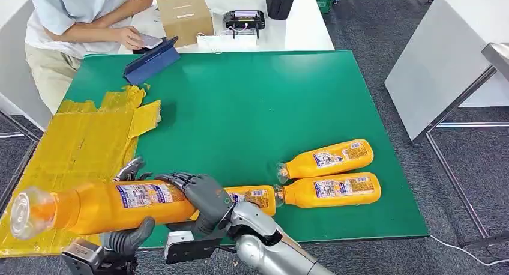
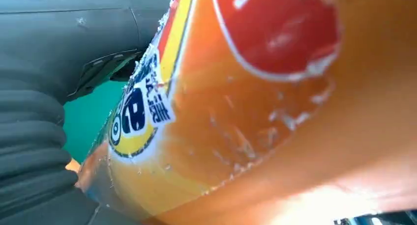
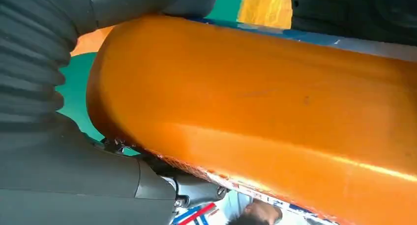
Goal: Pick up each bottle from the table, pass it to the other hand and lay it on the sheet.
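An orange bottle (image 1: 114, 206) hangs level over the near left corner of the table, its clear cap end toward the yellow sheet (image 1: 78, 143). My left hand (image 1: 127, 239) grips it from below at mid-body, with fingertips (image 1: 131, 168) over the top. My right hand (image 1: 204, 198) holds its base end. Up close I see the bottle's label (image 2: 142, 107) beside my left hand (image 2: 34, 136), and its orange side (image 3: 270, 102) against my right hand (image 3: 54, 176). Three more orange bottles lie on the green table (image 1: 252, 101): one (image 1: 327, 159), one (image 1: 331, 190), and one (image 1: 255, 197) partly behind my right hand.
A person (image 1: 72, 23) sits at the far left corner with a phone in hand, next to a blue-cased tablet (image 1: 151, 60). A cardboard box (image 1: 183, 15) and a black device (image 1: 243, 20) stand on the white table behind. A white table (image 1: 444, 53) is to the right.
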`<act>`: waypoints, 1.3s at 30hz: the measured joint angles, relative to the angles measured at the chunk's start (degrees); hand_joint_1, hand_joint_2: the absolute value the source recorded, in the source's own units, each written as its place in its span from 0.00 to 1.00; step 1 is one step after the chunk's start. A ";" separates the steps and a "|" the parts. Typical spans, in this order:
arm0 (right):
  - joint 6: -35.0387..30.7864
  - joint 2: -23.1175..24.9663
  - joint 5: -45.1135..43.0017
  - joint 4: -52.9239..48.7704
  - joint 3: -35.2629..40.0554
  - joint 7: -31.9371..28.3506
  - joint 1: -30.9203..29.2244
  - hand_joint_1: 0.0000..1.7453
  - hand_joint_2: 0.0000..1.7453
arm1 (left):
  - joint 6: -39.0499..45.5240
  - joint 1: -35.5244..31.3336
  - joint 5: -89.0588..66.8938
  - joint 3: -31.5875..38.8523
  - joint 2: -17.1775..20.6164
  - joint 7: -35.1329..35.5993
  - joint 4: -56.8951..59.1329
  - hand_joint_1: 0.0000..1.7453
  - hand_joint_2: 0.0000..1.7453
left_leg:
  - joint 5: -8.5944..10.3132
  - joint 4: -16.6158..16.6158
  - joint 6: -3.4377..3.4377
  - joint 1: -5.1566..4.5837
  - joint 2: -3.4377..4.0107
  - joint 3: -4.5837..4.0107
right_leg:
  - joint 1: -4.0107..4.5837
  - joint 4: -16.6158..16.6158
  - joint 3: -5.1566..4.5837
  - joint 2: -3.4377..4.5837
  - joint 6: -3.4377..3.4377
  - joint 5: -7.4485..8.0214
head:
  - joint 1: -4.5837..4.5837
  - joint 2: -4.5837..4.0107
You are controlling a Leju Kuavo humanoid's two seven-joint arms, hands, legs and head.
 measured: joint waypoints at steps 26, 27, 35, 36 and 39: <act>-5.27 -2.19 -8.00 -6.78 -3.35 -5.40 5.92 0.00 1.00 | 16.88 -10.38 -22.32 -1.73 1.14 8.60 -1.09 1.00 1.00 | 0.02 0.01 -0.01 0.00 -0.06 0.00 | 0.00 0.00 -0.02 -0.04 -0.01 0.02 | 0.04 0.00; -5.62 -2.71 -8.13 -8.58 -4.04 -5.66 6.67 0.00 1.00 | 18.94 -12.26 -29.11 -1.66 1.82 12.53 -0.52 1.00 1.00 | 0.02 0.01 -0.01 0.00 -0.06 0.01 | 0.00 0.00 0.01 -0.03 -0.01 0.04 | 0.00 0.00; -5.27 -5.29 -5.72 -21.38 -8.66 -5.38 10.59 0.00 1.00 | 17.48 -30.20 -84.68 1.75 9.73 38.45 15.90 1.00 1.00 | 0.21 0.01 -0.05 0.02 0.15 0.02 | 0.06 0.04 -0.03 0.03 -0.19 0.21 | 0.04 0.00; -5.03 -5.44 -5.31 -22.25 -8.85 -5.22 10.67 0.00 1.00 | 15.53 -32.12 -83.35 2.40 11.57 38.99 18.80 1.00 1.00 | 0.21 0.01 -0.06 0.02 0.29 0.03 | 0.08 0.04 -0.11 0.15 -0.30 0.29 | 0.00 0.00; -4.52 -5.88 -4.48 -23.78 -9.31 -4.94 10.84 0.00 1.00 | 10.72 -39.23 -81.50 3.17 15.93 38.93 27.31 1.00 1.00 | 0.32 0.01 -0.17 0.20 0.30 -0.01 | 0.20 0.06 -0.14 0.17 -0.36 0.31 | 0.04 0.00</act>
